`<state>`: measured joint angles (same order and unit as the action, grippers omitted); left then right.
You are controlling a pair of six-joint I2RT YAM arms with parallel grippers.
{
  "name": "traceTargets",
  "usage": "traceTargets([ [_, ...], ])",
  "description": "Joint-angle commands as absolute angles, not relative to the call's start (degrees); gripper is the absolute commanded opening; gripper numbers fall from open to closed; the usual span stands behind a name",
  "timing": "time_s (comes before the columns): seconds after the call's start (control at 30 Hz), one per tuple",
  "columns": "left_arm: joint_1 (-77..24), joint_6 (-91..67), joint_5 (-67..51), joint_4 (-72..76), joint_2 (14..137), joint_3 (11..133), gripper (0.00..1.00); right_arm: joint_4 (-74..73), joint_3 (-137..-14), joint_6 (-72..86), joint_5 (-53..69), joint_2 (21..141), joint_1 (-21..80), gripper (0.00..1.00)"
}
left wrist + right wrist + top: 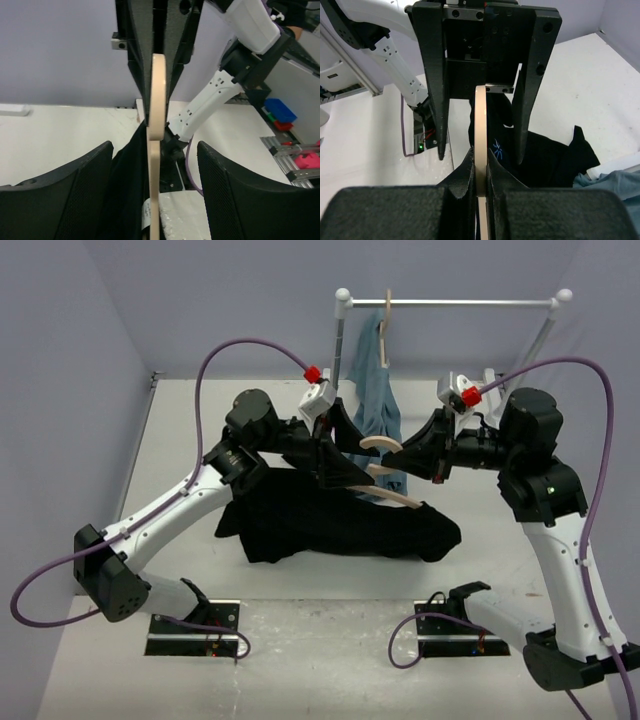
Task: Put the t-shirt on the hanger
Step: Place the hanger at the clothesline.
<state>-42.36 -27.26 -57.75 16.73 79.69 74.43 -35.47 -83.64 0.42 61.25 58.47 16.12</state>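
The black t-shirt (340, 525) hangs between the arms from the tan wooden hanger (392, 492). My right gripper (402, 462) is shut on the hanger (481, 125) just below its hook, holding it above the table. Opposite it, my left gripper (340, 472) is open and straddles the hanger (157, 100), which I see edge-on. A fold of t-shirt (125, 190) hangs inside those jaws, left of the wood, and neither finger (235, 200) touches it. More of the t-shirt (555, 160) lies below.
A white clothes rail (450, 303) stands at the back of the table. A blue-grey garment (375, 390) hangs from it on a second hanger, close behind both grippers, and its edge (615, 185) shows in the right wrist view. Purple walls enclose the table.
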Motion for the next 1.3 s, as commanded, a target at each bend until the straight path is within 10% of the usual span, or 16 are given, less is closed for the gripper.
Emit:
traceTargets([
  [0.0, -42.9, -32.1, -61.9, 23.7, 80.9, 75.8, 0.64, -32.1, -85.2, 1.7, 62.1, 58.4, 16.3, 0.0],
  [0.07, -43.0, -31.2, -60.7, 21.3, 81.5, 76.1, 0.16, -31.7, -85.4, 2.2, 62.4, 58.3, 16.3, 0.0],
  [0.13, -43.0, -30.0, -60.4, 19.1, 82.2, 76.6, 0.02, -30.8, -85.3, 2.8, 62.6, 58.0, 16.3, 0.0],
  [0.43, -43.0, -26.9, -59.6, 16.7, 81.4, 77.5, 0.0, -29.7, -83.4, 3.4, 62.1, 56.9, 16.3, 0.01],
  [0.53, -42.9, -25.0, -60.6, 14.7, 79.6, 78.9, 0.0, -30.3, -81.1, 1.8, 60.8, 55.0, 15.4, 0.5],
  [0.77, -42.4, -18.6, -58.4, 1.4, 76.1, 85.8, 0.0, -41.7, -74.4, -15.4, 63.5, 48.4, 11.9, 0.62],
  [1.07, -42.3, -21.7, -56.3, 1.6, 73.8, 87.6, 0.0, -57.5, -82.8, -24.8, 62.4, 61.2, 18.7, 0.44],
  [1.17, -42.3, -22.8, -56.6, 2.2, 74.3, 88.5, 0.0, -58.4, -83.7, -24.8, 61.9, 62.7, 20.0, 0.02],
  [1.27, -41.7, -22.5, -54.6, 1.2, 74.3, 89.3, 0.0, -55.2, -82.9, -23.3, 61.8, 59.9, 20.0, 0.0],
])
